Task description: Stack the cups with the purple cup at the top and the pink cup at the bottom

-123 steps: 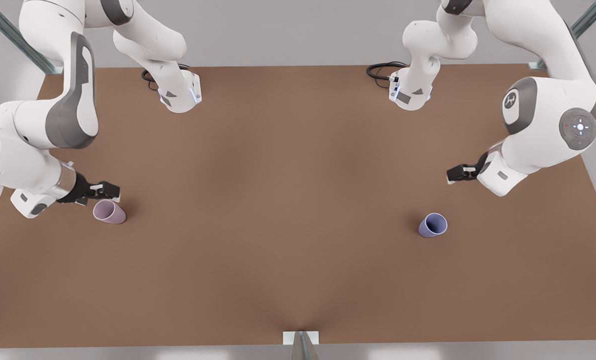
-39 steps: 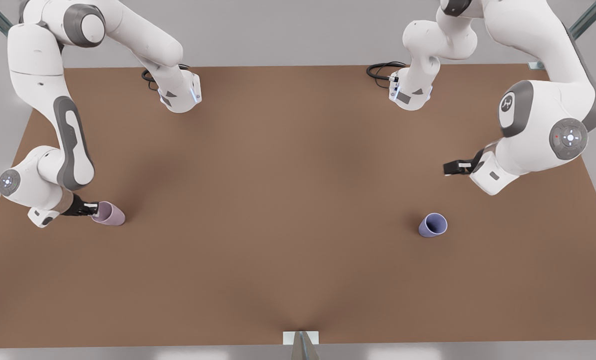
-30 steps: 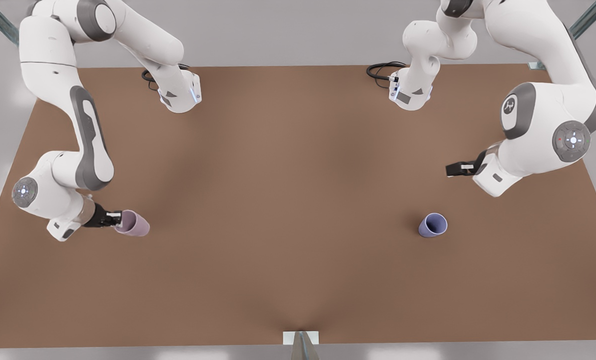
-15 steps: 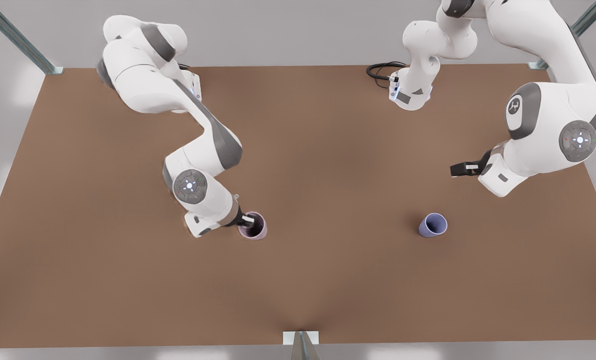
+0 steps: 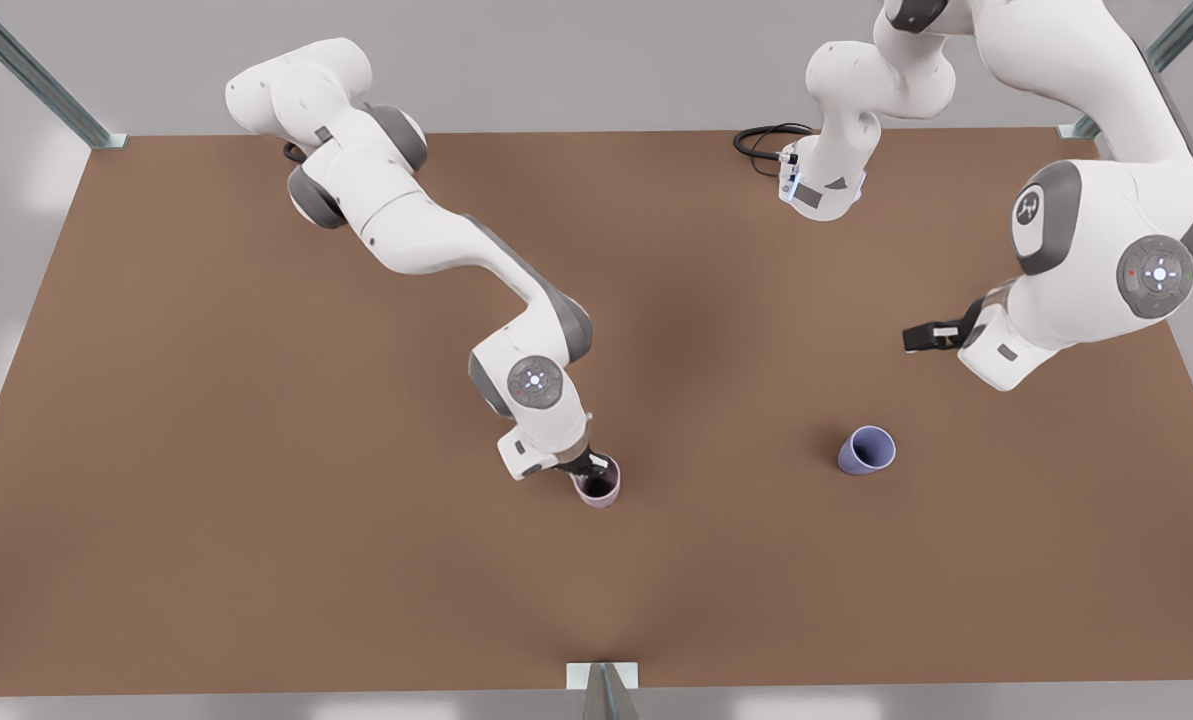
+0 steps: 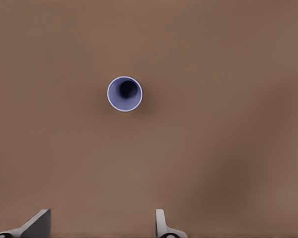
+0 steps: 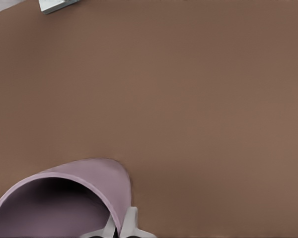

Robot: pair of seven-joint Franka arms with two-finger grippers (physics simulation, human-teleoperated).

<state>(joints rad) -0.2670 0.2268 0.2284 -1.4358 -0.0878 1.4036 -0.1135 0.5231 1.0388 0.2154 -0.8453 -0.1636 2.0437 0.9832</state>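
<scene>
Gripping pink cup (image 5: 598, 487) rim: right tool (image 5: 588, 468).

A simulated robot lab: bare brown table (image 5: 256, 560), metal frame struts (image 5: 31, 70), plain grey walls.

Pink cup (image 7: 64, 198) base cut off beneath right claw (image 7: 120, 229).

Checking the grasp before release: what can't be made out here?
1. Whether the pink cup rests on the table: in the front view the right tool, clamped on its rim, and the cup's wall hide its base.
2. Much of the pink cup: cut by the right wrist view's edge.
3. Left tool, open near the purple cup: its fingers are cut by the left wrist view's edge.
</scene>
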